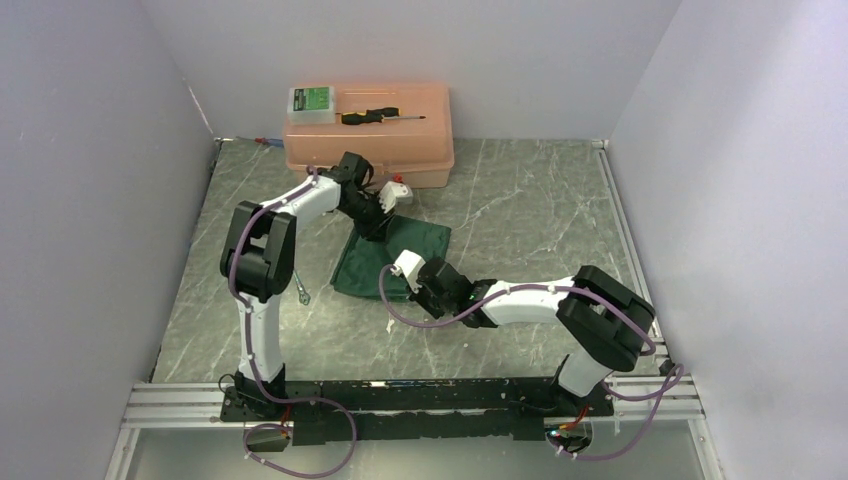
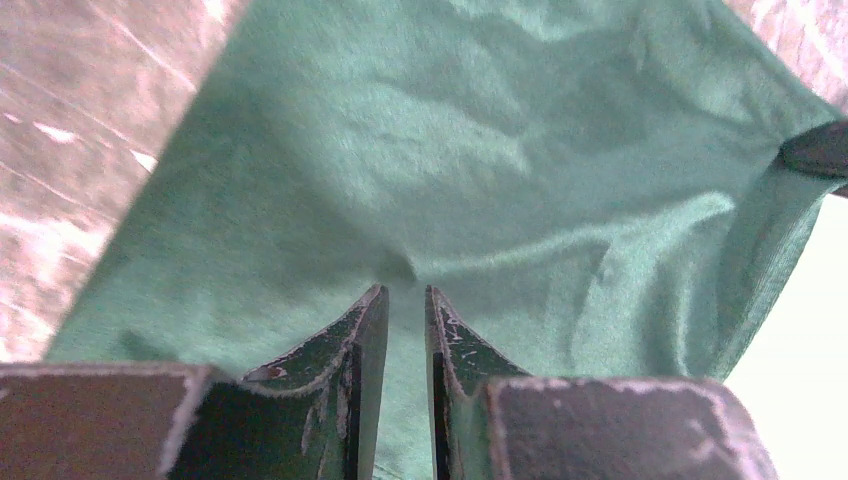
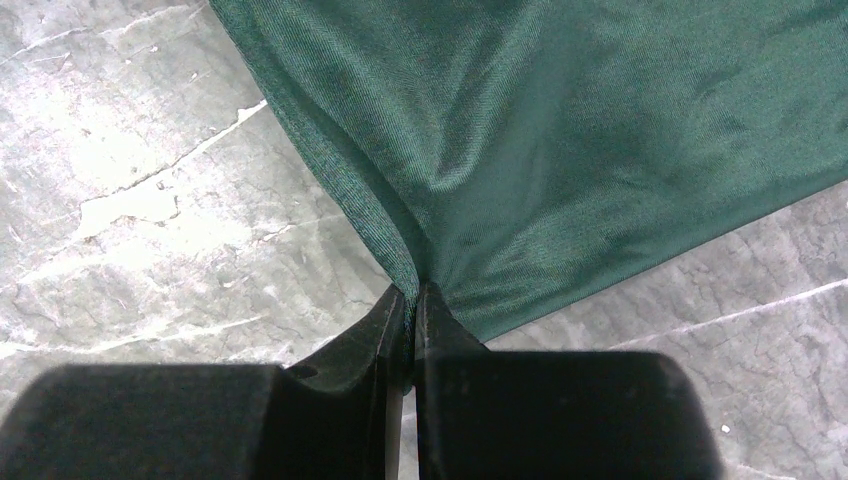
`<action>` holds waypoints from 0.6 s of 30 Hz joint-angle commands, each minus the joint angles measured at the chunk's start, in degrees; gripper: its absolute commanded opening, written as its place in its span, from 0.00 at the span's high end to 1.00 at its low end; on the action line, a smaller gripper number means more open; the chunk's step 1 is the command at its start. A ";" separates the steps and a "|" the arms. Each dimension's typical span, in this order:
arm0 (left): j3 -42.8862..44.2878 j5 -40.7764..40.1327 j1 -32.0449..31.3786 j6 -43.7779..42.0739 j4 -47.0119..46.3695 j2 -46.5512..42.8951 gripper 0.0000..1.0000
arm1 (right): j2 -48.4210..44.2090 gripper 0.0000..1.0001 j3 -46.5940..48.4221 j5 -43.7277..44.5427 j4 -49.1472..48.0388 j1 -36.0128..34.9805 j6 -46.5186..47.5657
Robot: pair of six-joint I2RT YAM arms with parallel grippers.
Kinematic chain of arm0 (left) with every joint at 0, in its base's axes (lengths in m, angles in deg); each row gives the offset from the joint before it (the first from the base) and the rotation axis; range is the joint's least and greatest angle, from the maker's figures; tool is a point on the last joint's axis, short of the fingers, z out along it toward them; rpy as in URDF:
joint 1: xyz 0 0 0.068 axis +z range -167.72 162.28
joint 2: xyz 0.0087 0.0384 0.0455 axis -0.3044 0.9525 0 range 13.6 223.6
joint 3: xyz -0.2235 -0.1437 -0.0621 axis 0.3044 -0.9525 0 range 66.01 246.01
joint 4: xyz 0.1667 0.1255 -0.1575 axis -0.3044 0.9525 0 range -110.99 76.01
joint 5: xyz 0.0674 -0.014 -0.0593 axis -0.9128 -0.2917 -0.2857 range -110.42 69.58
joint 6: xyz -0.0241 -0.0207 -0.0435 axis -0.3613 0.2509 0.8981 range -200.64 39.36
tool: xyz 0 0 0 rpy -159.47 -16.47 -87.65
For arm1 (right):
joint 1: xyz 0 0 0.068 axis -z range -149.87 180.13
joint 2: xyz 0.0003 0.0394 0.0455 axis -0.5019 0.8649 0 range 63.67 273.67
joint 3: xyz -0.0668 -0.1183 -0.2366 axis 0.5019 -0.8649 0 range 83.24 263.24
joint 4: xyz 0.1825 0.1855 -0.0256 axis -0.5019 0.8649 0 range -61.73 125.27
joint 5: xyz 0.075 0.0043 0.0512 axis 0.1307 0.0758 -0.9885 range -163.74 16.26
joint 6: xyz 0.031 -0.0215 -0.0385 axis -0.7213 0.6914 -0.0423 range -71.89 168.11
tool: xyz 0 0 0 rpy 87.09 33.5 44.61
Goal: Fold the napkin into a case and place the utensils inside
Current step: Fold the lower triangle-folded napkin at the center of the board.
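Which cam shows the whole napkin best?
Top external: nearly all of the napkin shows, lying on the table. Left wrist shows only a close patch of cloth ahead of the left gripper. Right wrist shows just the edge pinched in the right gripper.

Top external: high, behind the arm bases point(image 1: 262, 385), looking down across the whole surface point(image 1: 520, 200) to its far edge. Left wrist: past its fingers point(image 2: 340, 370), very close on the napkin point(image 2: 450, 150). Right wrist: same closeness, napkin's edge plus bare surface. Napkin shared by all three.

Matt woven cloth napkin point(image 3: 600, 130)
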State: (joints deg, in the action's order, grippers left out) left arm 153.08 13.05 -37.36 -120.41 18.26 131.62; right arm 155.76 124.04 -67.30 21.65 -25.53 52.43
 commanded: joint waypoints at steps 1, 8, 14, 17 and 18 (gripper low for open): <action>3.75 2.55 -0.86 1.74 -0.32 -2.23 0.75 | -2.16 0.93 0.33 -0.50 0.90 -0.15 0.75; 3.21 0.63 -4.02 2.50 -3.03 0.97 0.75 | -1.58 0.93 1.32 -0.43 1.96 -0.22 1.55; 3.01 -3.93 -4.18 1.47 -4.43 4.22 0.76 | -1.21 0.95 2.88 -1.62 2.41 0.21 1.56; 2.14 -5.14 -4.28 0.45 -4.86 4.50 0.76 | -1.19 0.96 3.60 -3.16 2.49 1.20 1.18; 1.94 -5.65 -4.35 0.13 -4.88 4.62 0.76 | -1.22 0.97 3.77 -3.87 2.36 1.79 0.95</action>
State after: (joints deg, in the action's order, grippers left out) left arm 155.49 10.71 -41.80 -118.94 14.37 135.51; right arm 155.52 125.22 -68.48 24.06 -25.18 53.48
